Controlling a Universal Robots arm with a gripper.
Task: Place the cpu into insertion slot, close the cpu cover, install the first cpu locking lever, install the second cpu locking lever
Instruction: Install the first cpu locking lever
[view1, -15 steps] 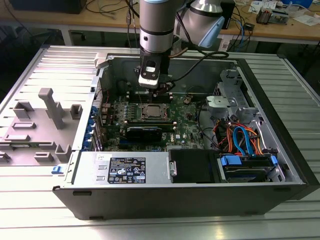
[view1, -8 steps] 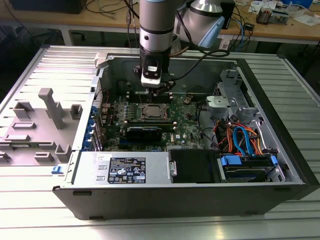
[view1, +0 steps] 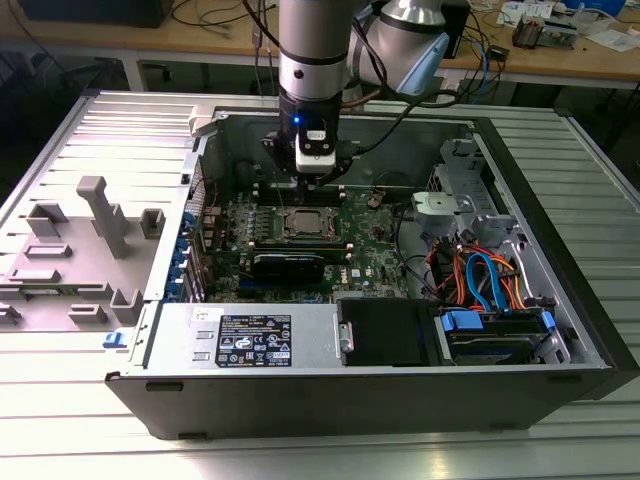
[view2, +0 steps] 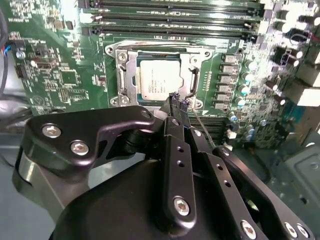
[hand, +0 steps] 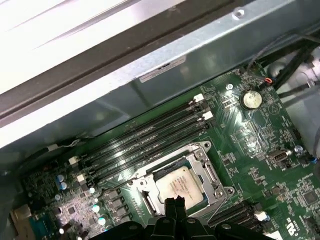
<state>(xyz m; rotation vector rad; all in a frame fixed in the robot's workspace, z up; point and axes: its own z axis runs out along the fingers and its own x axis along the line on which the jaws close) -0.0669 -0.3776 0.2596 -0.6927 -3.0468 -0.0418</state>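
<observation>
The small flat square cpu (view2: 160, 79) with its silver-grey metal top lies seated in the square dark-rimmed insertion slot (view1: 302, 226) on the green motherboard (view2: 65, 75). The thin dull-grey metal cpu cover (view2: 192, 75) appears to lie flat around it, with the chip showing through its window. So the step in hand looks like a locking lever. A thin bright wire lever (view2: 202, 129) runs out from the socket's corner, just beside the black gripper (view2: 179, 102).

To do this well, the push should follow the lever's own arc, down and slightly outward, so that it slips under its hook rather than bending. The tips should bear on the wire alone, clear of the cover frame and of the long black memory slots (view2: 170, 20) alongside. Pressure should come on gradually, because a thin wire can slide off narrow tips and let them strike the board.

In the exterior view the silver arm (view1: 312, 50) comes straight down into the open dark computer case (view1: 560, 200) on the slatted metal table (view1: 100, 430). Its wrist is vertical, and the gripper hangs at about 12 o'clock from the socket, close above the board. The gripper's fingers are together with no gap visible. They do not pinch the lever, but at most touch it
</observation>
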